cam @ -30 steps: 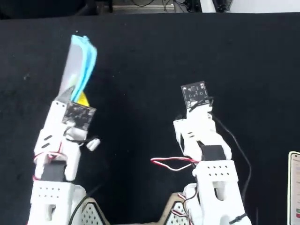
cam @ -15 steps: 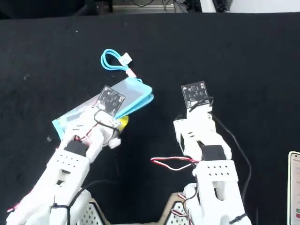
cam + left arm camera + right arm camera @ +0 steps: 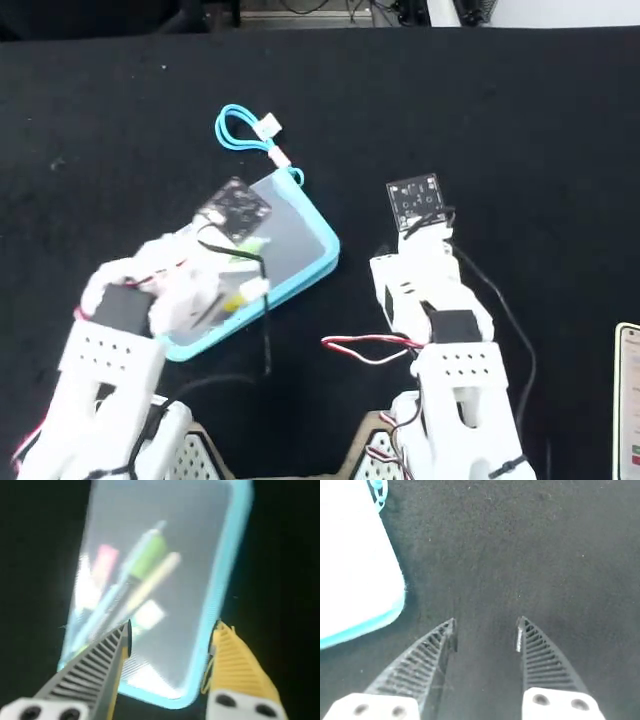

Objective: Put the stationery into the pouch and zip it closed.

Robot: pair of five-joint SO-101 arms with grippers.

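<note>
Blue-edged pouch (image 3: 300,240) flat, stationery (image 3: 145,575) inside

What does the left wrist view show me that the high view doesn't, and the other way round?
Left wrist view: stationery through the clear face of the pouch, a green-capped pen and a pink piece, and the left pincer open over one end. High view: the blue cord loop at the pouch's far corner, and the right arm beside the pouch. Both: the blue-rimmed pouch flat on the black table.
</note>
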